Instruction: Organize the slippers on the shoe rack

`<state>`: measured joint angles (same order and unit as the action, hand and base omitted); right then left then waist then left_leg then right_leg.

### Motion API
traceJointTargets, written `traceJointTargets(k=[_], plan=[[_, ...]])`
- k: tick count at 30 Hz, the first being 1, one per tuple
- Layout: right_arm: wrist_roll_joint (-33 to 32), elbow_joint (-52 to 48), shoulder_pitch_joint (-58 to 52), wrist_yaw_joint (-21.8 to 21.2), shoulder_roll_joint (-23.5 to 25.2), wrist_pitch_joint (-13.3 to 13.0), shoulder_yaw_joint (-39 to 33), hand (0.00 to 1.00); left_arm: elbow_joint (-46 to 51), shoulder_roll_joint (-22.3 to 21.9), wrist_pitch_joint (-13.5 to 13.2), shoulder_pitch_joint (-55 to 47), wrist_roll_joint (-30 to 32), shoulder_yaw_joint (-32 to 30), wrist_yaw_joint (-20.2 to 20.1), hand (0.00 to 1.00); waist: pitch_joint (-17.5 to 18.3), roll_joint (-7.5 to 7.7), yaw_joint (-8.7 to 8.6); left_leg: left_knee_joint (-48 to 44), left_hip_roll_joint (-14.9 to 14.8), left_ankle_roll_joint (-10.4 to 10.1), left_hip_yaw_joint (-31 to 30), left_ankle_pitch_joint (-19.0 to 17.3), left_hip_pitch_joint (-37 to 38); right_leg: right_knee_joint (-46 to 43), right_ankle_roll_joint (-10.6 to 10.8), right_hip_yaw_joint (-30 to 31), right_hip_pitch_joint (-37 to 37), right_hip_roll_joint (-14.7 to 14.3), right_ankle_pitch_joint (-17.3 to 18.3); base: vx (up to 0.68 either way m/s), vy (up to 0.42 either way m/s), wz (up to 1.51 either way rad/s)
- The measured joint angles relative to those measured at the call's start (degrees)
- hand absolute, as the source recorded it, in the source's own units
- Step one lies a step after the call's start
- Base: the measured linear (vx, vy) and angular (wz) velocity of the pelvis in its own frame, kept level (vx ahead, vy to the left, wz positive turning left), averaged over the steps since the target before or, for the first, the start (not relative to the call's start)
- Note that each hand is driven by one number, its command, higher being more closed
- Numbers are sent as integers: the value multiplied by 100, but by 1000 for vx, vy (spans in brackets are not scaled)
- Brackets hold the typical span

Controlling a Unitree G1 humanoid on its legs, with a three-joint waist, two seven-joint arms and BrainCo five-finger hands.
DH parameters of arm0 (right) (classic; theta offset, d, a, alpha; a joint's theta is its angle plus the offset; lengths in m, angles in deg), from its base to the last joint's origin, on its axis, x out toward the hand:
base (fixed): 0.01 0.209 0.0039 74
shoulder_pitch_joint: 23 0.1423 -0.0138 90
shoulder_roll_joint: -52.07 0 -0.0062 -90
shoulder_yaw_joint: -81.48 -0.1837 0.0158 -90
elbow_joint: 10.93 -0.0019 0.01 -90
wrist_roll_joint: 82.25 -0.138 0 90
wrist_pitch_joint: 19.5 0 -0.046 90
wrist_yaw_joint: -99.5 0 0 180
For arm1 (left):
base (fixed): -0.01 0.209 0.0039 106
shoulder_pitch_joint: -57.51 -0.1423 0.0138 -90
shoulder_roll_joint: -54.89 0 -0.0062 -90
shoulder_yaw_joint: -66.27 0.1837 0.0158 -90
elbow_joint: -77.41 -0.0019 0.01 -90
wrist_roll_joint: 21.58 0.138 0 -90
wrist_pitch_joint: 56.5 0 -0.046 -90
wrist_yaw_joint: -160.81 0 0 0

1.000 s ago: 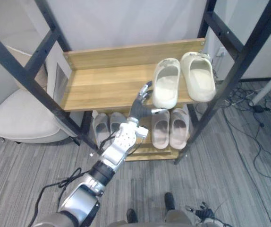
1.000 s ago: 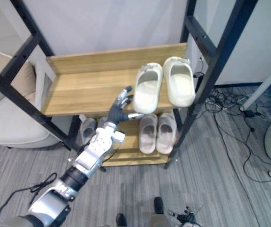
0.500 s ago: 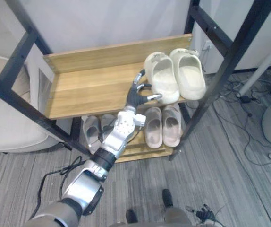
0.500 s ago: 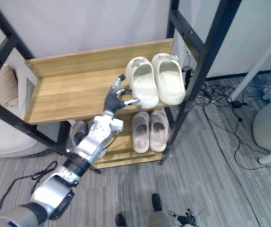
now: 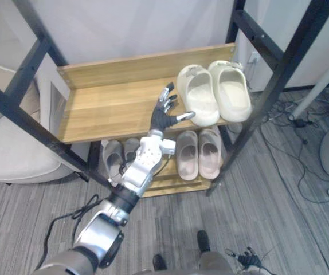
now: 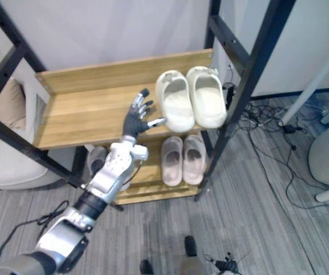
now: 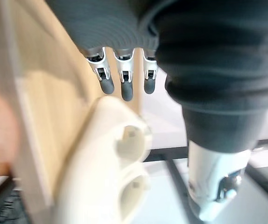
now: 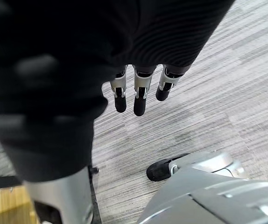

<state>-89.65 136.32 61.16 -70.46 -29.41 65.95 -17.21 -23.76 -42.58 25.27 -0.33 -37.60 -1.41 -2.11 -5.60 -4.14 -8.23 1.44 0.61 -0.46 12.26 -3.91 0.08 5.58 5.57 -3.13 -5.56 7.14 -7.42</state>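
Right: left hand (image 5: 163, 116) sits at the front edge of the top shelf (image 5: 107, 106), fingers (image 7: 123, 87) spread open, holding nothing. Thumb tip is at the heel side of the nearer cream slipper (image 5: 198, 103); touching or just short, can't tell. Slipper lies to the hand's right at the shelf's right end, long axis roughly front-to-back, toe to the back, snug against its mate (image 5: 231, 98). Both are cream, thick-soled and foam-like. Right hand (image 8: 138, 95) hangs over the floor, well apart from the shelf, fingers relaxed, so the left is nearer.
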Motion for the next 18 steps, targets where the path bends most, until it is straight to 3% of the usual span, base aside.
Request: traceJointTargets(k=[7, 9, 13, 18], plan=[[-54, 144, 318, -73, -66, 14, 246, 0, 1603, 73, -155, -1019, -578, 250, -527, 0, 13, 6, 418, -151, 23, 17, -233, 9, -35, -13, 1, -268, 163, 61, 3, -28, -17, 18], [-54, 223, 468, -121, -66, 50, 335, 0, 1791, 178, -225, -1466, -976, 615, -912, 0, 17, 7, 488, -165, 41, 34, -297, 21, -33, -4, 0, -301, 200, 81, 4, -60, -12, 13], [-55, 222, 494, -159, -109, 65, 493, 0, 1688, 206, -191, -2064, -1289, 1018, -1336, 0, 24, 19, 504, -167, 40, 34, -390, 23, -14, -2, -11, -407, 271, 90, 28, -36, -19, 14], [-48, 223, 525, -176, -101, 68, 705, 0, 275, 220, 33, -2559, -1079, 1312, -1862, 0, 61, 78, 539, -168, 8, 7, -435, 41, -15, -3, -34, -473, 287, 65, 52, -10, -10, 3]])
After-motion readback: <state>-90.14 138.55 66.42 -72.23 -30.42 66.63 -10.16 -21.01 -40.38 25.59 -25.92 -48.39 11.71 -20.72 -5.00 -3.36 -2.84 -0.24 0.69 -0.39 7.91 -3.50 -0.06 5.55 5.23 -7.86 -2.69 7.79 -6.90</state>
